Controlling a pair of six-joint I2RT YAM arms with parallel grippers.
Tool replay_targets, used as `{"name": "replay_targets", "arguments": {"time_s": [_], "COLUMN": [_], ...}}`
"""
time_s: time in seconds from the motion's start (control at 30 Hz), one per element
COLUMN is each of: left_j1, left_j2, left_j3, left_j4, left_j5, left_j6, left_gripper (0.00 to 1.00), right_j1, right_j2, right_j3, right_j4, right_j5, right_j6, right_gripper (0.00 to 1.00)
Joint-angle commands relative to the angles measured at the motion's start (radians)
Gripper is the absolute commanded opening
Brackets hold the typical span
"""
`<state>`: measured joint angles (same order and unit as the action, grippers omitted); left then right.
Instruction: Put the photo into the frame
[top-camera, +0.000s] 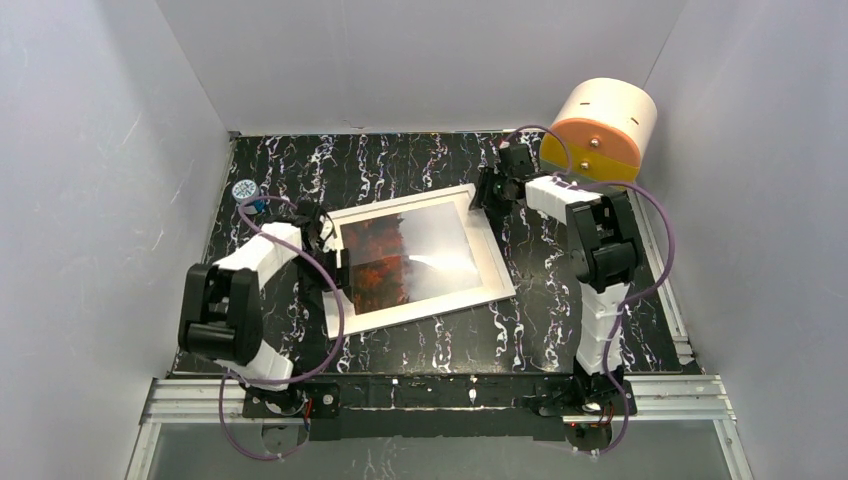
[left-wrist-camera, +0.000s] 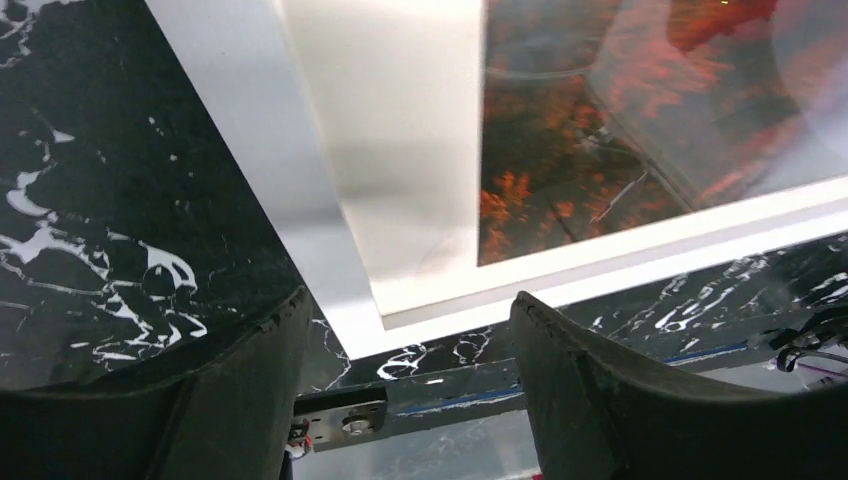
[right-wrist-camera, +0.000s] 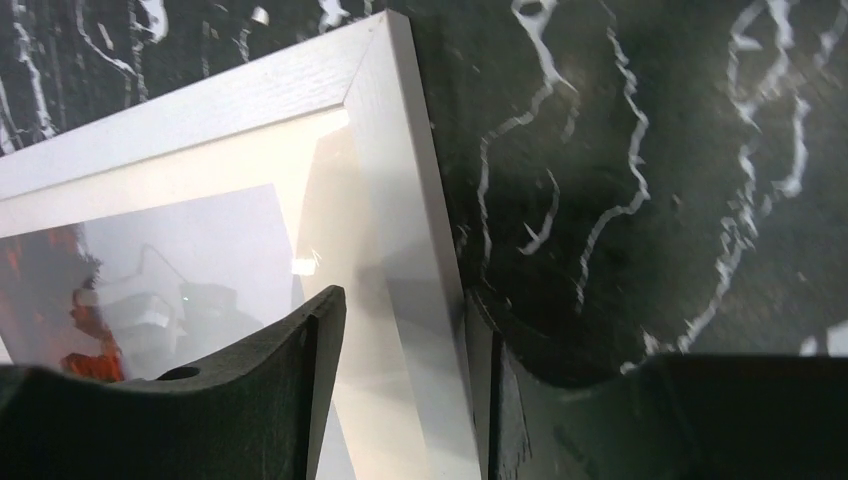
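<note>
Top external, item: found frame (top-camera: 488, 250) flat on table (top-camera: 420, 160), skewed, photo (top-camera: 385, 262) showing within. Logged right gripper (right-wrist-camera: 405, 305) astride far-right rim (right-wrist-camera: 410, 200), jaws apart, unclamped; left gripper (left-wrist-camera: 410, 300) at left rim, jaws apart, empty. Judged risk: slim pinch slipping, frame skidding or twisting if closed unevenly.

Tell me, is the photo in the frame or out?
In: the photo lies inside the white rim of the frame, with reflections across it.

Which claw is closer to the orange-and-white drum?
Right. The right gripper sits at the frame's far right corner, close to the drum; the left gripper is at the frame's opposite, left edge, with the whole frame between it and the drum.
</note>
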<state>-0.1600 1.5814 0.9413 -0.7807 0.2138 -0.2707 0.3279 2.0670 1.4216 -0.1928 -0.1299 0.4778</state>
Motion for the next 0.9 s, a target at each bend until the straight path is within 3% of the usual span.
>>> {"name": "replay_targets", "arguments": {"time_s": [0.0,0.17,0.3,0.43,0.63,0.87], "left_j1": [-0.01,-0.01,-0.01,-0.01,-0.01,-0.01], "left_j2": [-0.137,-0.141,-0.103,0.018,0.289,0.443], "left_j3": [0.03,0.203,0.305,0.433,0.643,0.706], "left_j4": [-0.061,-0.112,-0.039,0.054,0.169,0.298], "left_j5": [-0.011,-0.246,-0.249,-0.175,-0.098,-0.047], "left_j6": [-0.064,-0.042,0.002,0.038,0.058,0.085], "left_gripper": [0.73,0.87,0.93,0.95,0.95,0.95], "right_j1": [0.023,0.024,0.029,0.041,0.053,0.092], "right_j2": [0.035,-0.094,-0.249,-0.428,-0.629,-0.705], "right_j3": [0.076,0.086,-0.008,-0.185,-0.479,-0.677], "right_j4": [-0.012,-0.107,-0.177,-0.203,-0.186,-0.238], "right_j5": [-0.025,0.072,0.099,-0.028,-0.357,-0.505], "right_j6": [-0.036,0.018,0.091,0.14,0.096,0.038], "right_gripper": [0.59,0.77,0.8,0.8,0.81,0.85]}}
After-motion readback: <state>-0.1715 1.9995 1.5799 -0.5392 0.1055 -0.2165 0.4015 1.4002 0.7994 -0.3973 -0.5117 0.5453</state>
